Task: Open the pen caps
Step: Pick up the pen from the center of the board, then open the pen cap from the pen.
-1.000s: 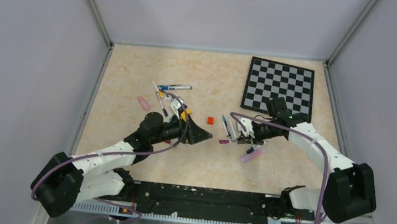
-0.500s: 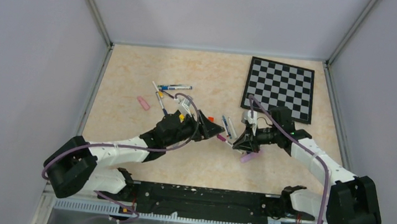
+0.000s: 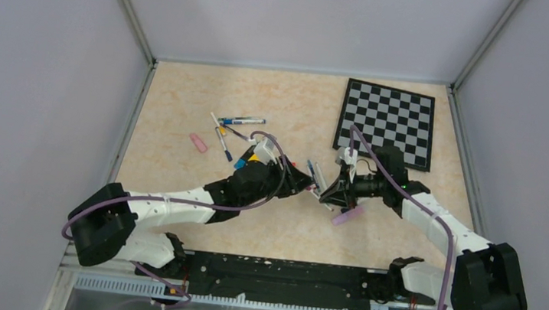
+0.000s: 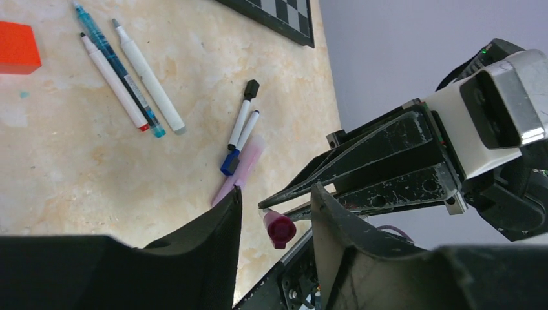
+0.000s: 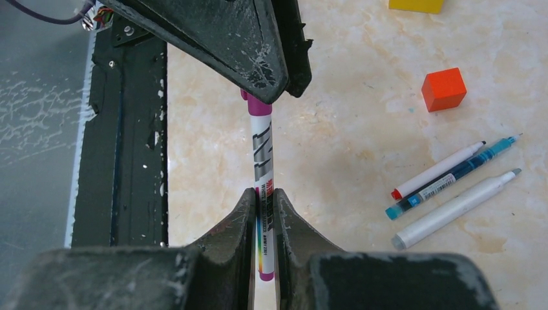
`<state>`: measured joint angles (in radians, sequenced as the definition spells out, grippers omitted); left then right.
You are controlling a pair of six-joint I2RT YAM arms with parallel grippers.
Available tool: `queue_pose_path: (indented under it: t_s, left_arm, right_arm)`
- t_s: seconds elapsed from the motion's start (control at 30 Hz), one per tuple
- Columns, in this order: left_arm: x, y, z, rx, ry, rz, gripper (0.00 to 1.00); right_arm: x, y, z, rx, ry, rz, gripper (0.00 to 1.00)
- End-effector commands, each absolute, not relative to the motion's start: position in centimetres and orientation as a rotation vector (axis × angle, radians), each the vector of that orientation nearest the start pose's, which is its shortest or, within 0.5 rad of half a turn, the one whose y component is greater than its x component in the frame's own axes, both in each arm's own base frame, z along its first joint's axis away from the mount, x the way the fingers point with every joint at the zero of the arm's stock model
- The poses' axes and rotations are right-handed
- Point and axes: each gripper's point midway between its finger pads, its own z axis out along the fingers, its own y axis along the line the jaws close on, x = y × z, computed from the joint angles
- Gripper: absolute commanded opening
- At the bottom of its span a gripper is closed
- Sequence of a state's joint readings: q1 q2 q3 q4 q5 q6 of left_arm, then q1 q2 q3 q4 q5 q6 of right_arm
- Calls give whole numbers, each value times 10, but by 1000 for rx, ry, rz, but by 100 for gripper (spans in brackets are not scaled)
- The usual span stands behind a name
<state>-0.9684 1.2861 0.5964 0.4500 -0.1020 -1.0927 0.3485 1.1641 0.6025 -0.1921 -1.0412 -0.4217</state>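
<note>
A white marker pen (image 5: 262, 155) with a magenta cap (image 4: 279, 230) is held above the table, and my right gripper (image 5: 263, 194) is shut on its barrel. My left gripper (image 4: 276, 194) faces it, one finger on each side of the cap with a gap showing on both sides. In the top view the left gripper (image 3: 304, 183) and the right gripper (image 3: 326, 195) meet tip to tip near the table's middle. Three more pens (image 4: 129, 84) lie on the table behind, with two short pens (image 4: 240, 129) and a pink pen (image 4: 242, 169) nearer.
A small red cube (image 3: 291, 166) sits just behind the grippers. A chessboard (image 3: 386, 122) lies at the back right. More pens (image 3: 229, 129) and a pink block (image 3: 198, 142) lie at the left. The black base rail (image 5: 123, 142) runs along the near edge.
My left gripper has travelled right to the held pen and its jaws have narrowed around the cap. My right gripper has turned the pen toward the left arm.
</note>
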Motion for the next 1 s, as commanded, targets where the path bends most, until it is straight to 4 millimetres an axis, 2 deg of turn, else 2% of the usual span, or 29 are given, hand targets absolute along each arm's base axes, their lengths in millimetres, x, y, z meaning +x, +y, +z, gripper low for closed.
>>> queue_pose_path:
  t_s: [0.0,0.17,0.37,0.5,0.6,0.87,0.97]
  left_arm:
    - [227,-356,191,-224,1990,-1284,43]
    - [226,-355,189,-222,2003,-1269,25]
    - [223,-356,185,-198,2018,-1269,0]
    - [222,-358,192,-132,1970,-1284,0]
    - [220,-360,199,-77,1932,-1304,0]
    - [214,-370,207,11,1890,-1355,0]
    - [214,-374,210,35,1877,-1369,0]
  right_arm:
    - [198,225,135,-1234,1663,1148,0]
    - [198,225,134,-1228,1669,1150,0]
    - [197,226,137,-1215,1658,1169,2]
    - [190,230,142,-1205,1626,1230,30]
    - [188,232,145,-1194,1620,1272,35]
    - [187,238,152,-1179,1602,1319,36]
    - [185,240,152,-1186,1601,1326,25]
